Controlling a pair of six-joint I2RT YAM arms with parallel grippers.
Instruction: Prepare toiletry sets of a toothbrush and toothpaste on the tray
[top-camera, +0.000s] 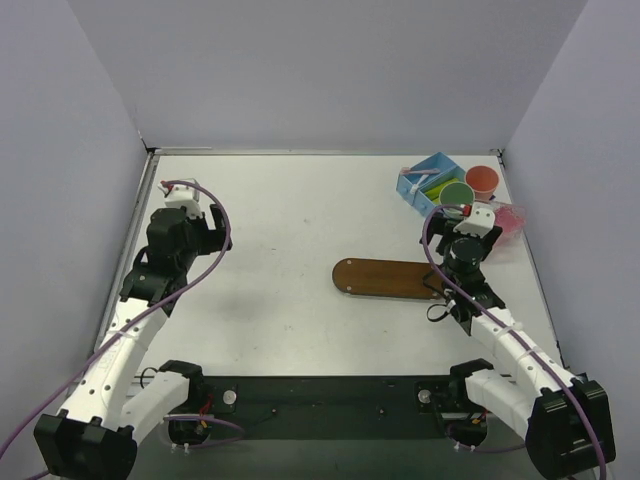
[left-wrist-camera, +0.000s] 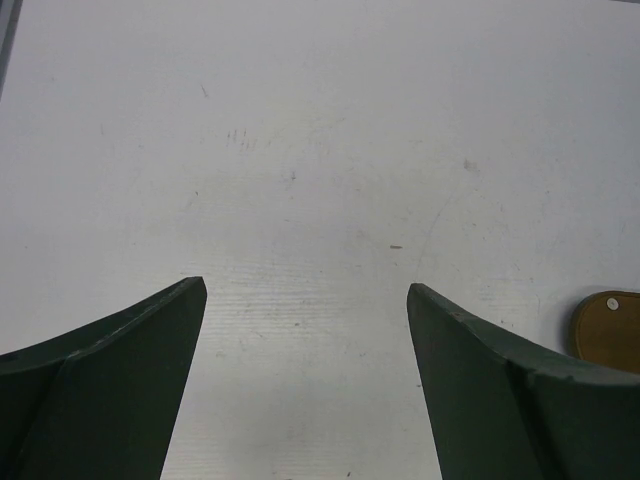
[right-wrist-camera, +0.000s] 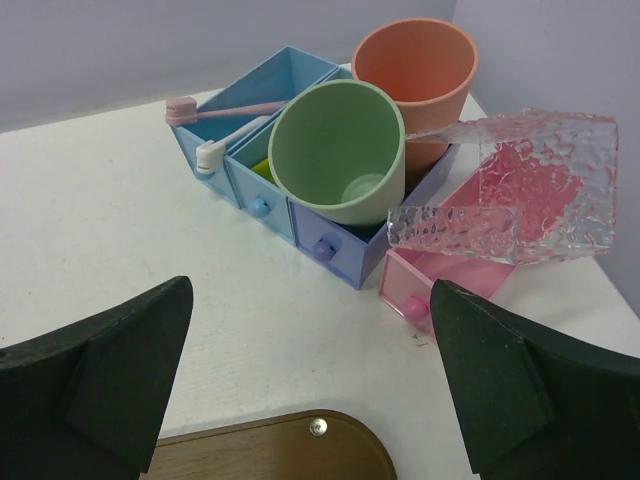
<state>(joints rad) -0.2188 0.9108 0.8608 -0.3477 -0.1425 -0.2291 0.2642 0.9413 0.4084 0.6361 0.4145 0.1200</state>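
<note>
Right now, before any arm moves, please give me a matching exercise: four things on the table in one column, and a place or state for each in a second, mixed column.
Things:
1. green cup
2. orange cup
3. tray
4. pink toothbrush

Place or state:
A. standing upright
B. brown, flat on the table
C. lying across the blue bin
D. tilted, its opening facing the right wrist camera

Pairs: 1-D, 2-A, 3-B, 4-C

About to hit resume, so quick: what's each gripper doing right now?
Left gripper: open, holding nothing.
Right gripper: open, holding nothing.
</note>
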